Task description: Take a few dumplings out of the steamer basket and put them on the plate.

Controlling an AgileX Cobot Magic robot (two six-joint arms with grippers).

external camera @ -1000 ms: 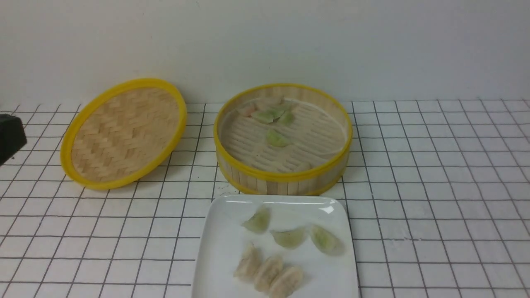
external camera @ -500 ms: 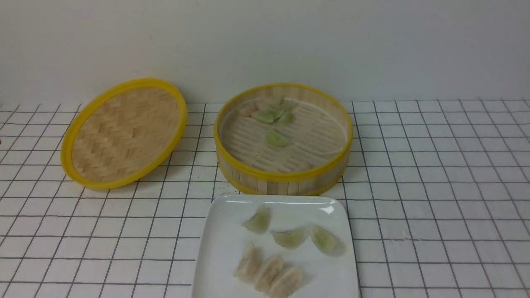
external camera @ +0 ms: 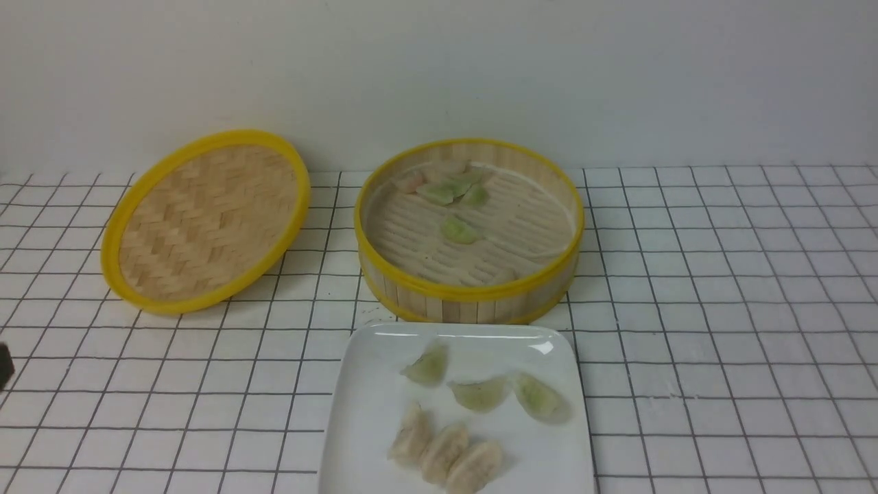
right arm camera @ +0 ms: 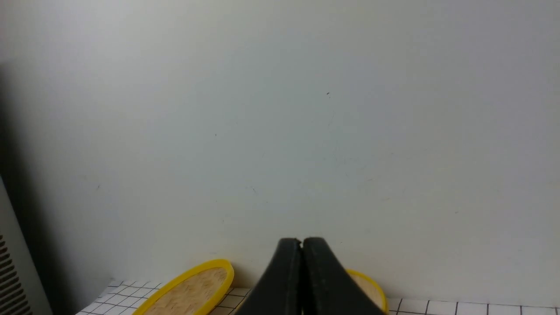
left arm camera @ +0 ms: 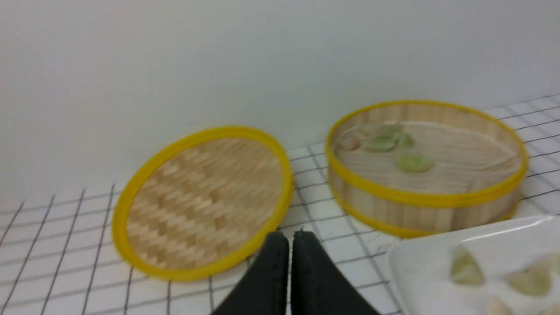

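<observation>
The pale wall (external camera: 439,68) fills the back of the scene, and the white gridded surface (external camera: 720,309) runs up to its foot. The whole right side of that surface lies open, and so does a broad stretch at the near left.

The steamer basket (external camera: 473,302) sits uncovered near the middle, close to the wall. Its woven lid (external camera: 206,219) lies to the left, inner face showing, with a narrow strip of surface between the two yellow rims. The plate (external camera: 363,412) sits in front of the basket, its far edge just beside the basket's near wall. Its near edge runs out of the front view.

Both arms are drawn well back from the things. The left end effector (left arm camera: 289,238) is well above the near left of the surface and aimed toward the gap between lid and basket. Its two black fingers are pressed together with nothing between them. From the front only a dark sliver of it shows at the left edge. The right end effector (right arm camera: 302,245) is pitched up toward the wall, its fingers likewise closed tight and empty.

Six dumplings (external camera: 480,394) lie on the plate: three green ones across the middle, and three beige ones touching one another toward the near edge. More dumplings remain in the basket, one green near the centre and a small cluster against the far wall.
</observation>
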